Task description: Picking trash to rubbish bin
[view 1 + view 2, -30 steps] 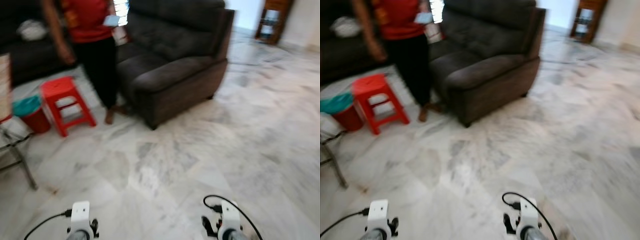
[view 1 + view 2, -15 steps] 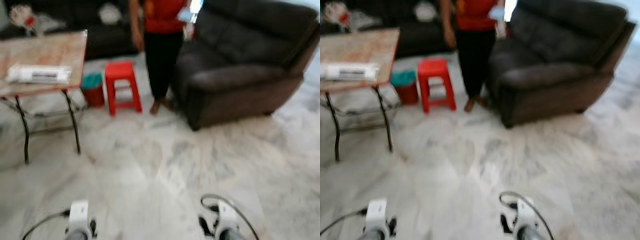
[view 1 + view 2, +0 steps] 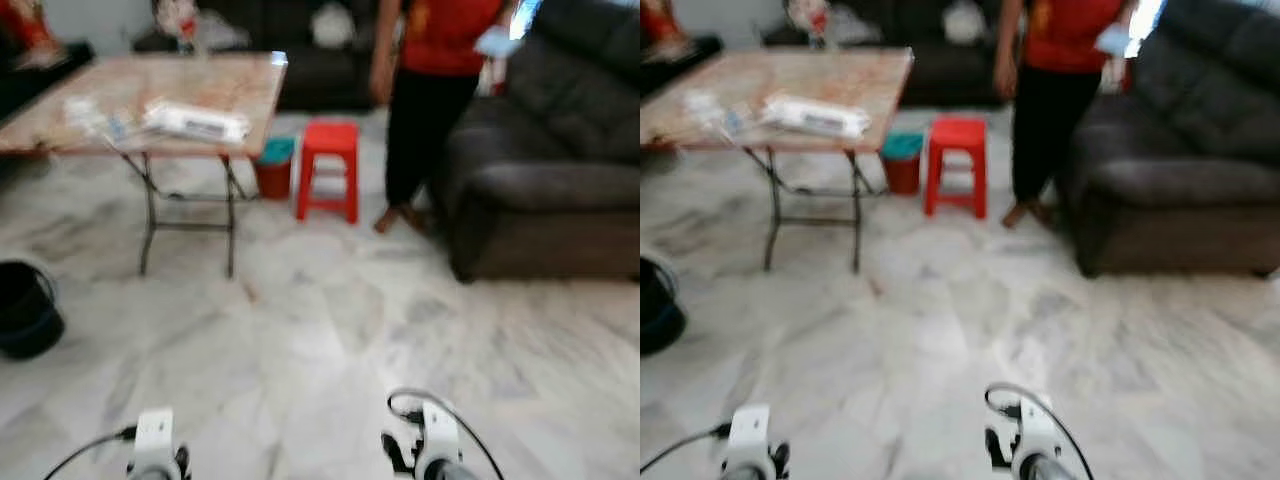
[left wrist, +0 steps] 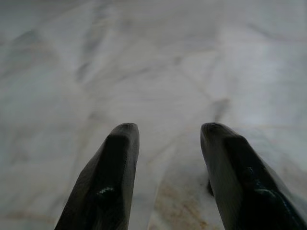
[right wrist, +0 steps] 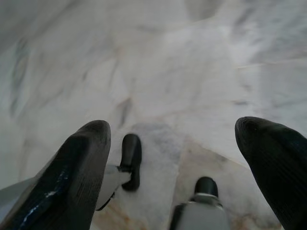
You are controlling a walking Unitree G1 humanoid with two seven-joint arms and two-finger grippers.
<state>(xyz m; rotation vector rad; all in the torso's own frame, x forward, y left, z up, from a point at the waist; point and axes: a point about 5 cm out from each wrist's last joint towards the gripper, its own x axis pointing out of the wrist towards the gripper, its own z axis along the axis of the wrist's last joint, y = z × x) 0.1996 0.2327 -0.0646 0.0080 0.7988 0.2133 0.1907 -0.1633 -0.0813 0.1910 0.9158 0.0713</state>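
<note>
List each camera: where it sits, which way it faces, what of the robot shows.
Left eye view: head, forward and down at the marble floor, folding table, red stool, a person; both wrists at the bottom edge.
Right eye view: same scene, sofa too.
Left wrist view: along the open left gripper at floor.
Right wrist view: along the open right gripper at floor; robot's feet below.

Red stool, red shirt, grey-veined white marble floor, seemingly teal-lined bin
</note>
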